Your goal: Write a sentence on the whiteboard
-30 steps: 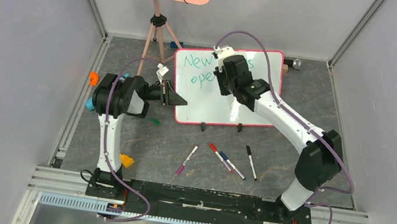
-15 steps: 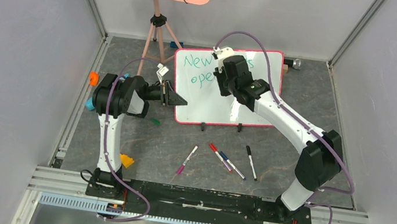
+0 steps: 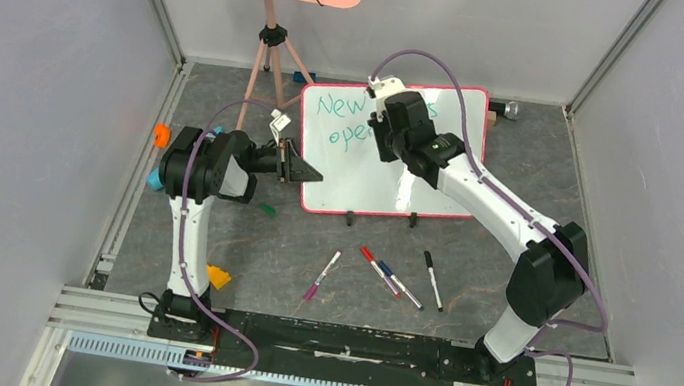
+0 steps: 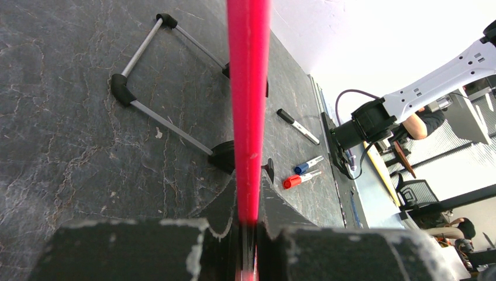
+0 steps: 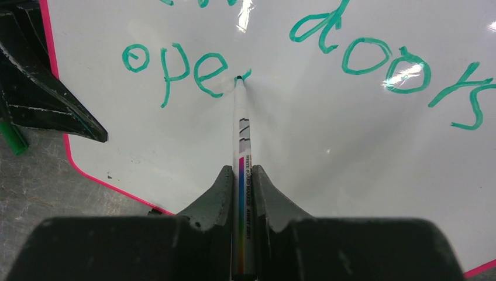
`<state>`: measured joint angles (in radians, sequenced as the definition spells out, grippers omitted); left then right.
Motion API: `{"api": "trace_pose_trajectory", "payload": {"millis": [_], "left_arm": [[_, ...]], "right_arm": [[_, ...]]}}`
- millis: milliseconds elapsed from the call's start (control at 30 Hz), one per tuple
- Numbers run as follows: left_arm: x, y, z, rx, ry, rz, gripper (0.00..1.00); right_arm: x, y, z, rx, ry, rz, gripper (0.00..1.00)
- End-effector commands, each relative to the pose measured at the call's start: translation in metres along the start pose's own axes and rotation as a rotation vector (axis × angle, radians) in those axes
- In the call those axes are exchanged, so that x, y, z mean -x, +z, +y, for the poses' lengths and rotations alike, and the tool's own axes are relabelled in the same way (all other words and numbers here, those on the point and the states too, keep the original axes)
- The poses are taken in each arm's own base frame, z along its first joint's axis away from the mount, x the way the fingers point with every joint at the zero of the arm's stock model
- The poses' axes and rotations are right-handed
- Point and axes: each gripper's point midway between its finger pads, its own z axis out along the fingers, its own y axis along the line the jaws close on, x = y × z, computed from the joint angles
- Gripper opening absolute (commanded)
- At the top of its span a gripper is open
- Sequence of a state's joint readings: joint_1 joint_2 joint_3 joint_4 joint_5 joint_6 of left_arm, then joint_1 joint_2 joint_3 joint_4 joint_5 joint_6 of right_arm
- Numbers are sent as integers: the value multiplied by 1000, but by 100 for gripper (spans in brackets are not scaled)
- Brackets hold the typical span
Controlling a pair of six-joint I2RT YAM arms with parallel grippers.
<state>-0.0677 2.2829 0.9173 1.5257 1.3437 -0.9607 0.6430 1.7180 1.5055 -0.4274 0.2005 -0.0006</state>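
The whiteboard (image 3: 370, 182) was stood at the far side of the table (image 3: 522, 178), pink frame edge clamped by the left tool (image 4: 248, 193), a marker (image 5: 241, 129) gripped by the right tool (image 5: 240, 172), tip laid against the board just after "ope" in the green sentence (image 5: 175, 64).

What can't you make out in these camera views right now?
Top view: the right arm covers the middle of the sentence and the marker tip.
Right wrist view: the top edge cuts off the first word; the right gripper hides the marker's rear.
Left wrist view: the whiteboard shows only edge-on in the left gripper, so no writing is visible.
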Motion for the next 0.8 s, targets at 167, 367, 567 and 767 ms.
{"api": "trace_pose_trajectory", "payload": {"millis": [167, 367, 567, 767], "left_arm": [[6, -5, 26, 75, 33, -90, 2], [6, -4, 26, 74, 35, -90, 2], [6, -4, 26, 74, 35, -89, 2], [6, -4, 26, 73, 32, -88, 2]], "right_arm": [[-6, -3, -30, -101, 18, 14, 0], [-21, -3, -25, -74, 12, 37, 0], [-35, -4, -21, -49, 9, 54, 0], [-25, -9, -21, -47, 14, 30, 0]]}}
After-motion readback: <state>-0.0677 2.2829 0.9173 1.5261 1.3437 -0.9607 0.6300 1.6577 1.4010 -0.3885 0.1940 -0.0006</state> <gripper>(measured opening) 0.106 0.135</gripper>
